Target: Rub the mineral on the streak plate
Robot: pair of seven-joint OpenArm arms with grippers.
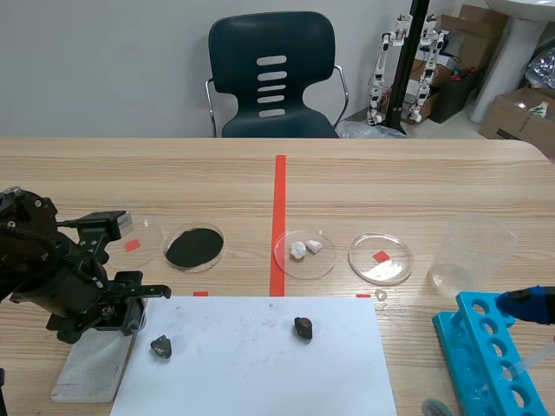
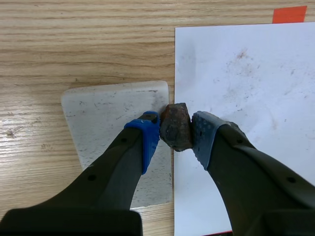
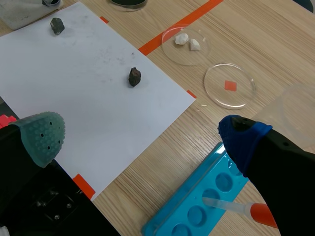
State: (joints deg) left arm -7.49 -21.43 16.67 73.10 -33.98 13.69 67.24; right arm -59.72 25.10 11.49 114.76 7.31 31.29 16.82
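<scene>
Lower left, my left gripper clamps the mineral at the streak plate edge; the right gripper gapes wide. Next I press and drag.

The left arm hangs over the grey streak plate, beside white paper bearing a dark mineral and another mineral.

Plain grey wall; dark teal chair behind wooden table; cardboard boxes far right.
</scene>
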